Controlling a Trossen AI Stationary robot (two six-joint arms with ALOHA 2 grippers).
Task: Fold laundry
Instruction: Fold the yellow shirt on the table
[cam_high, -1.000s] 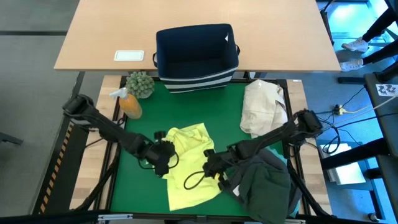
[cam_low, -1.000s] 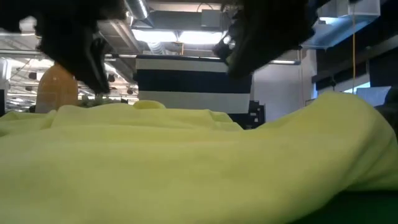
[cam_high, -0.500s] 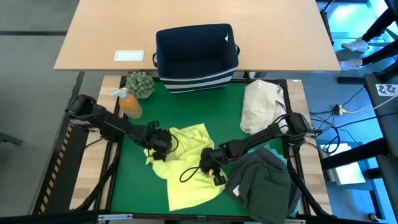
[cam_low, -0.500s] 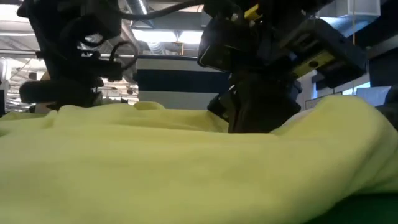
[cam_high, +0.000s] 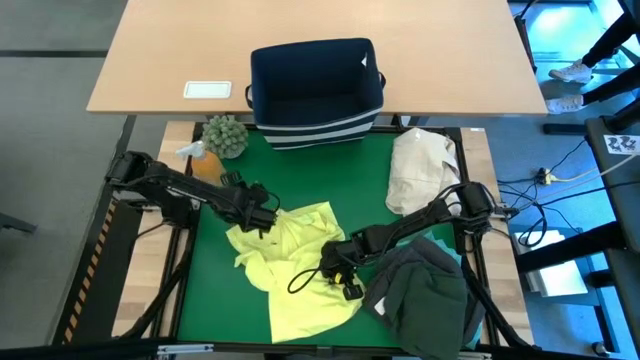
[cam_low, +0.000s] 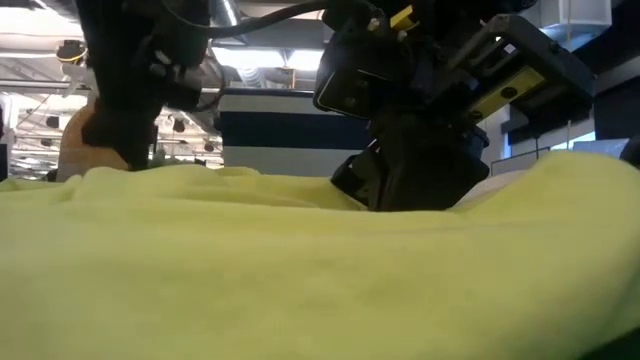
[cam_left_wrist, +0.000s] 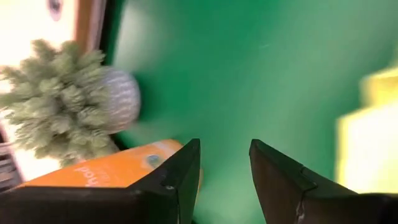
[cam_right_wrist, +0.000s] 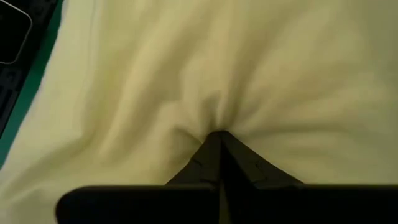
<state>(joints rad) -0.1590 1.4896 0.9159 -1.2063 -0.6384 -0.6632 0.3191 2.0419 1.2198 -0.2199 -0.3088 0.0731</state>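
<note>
The yellow-green shirt (cam_high: 295, 270) lies crumpled mid-tabletop (cam_high: 300, 180). The right pincer (cam_right_wrist: 219, 138), fingers together, pinches its cloth; the left pincer (cam_left_wrist: 225, 165), fingers apart and empty, hovers off the shirt's upper-left corner. Best to anchor right, regrasp the corner, then draw outward smoothly.

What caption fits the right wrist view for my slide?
Right claw shut, pinching a gathered fold of the yellow-green shirt, with puckers radiating from the pinch.

I see a soft yellow-green cloth shirt (cam_high: 300, 270) on my green tabletop (cam_high: 340, 180), and a navy fabric bin (cam_high: 316, 92) with white stripes.
</note>
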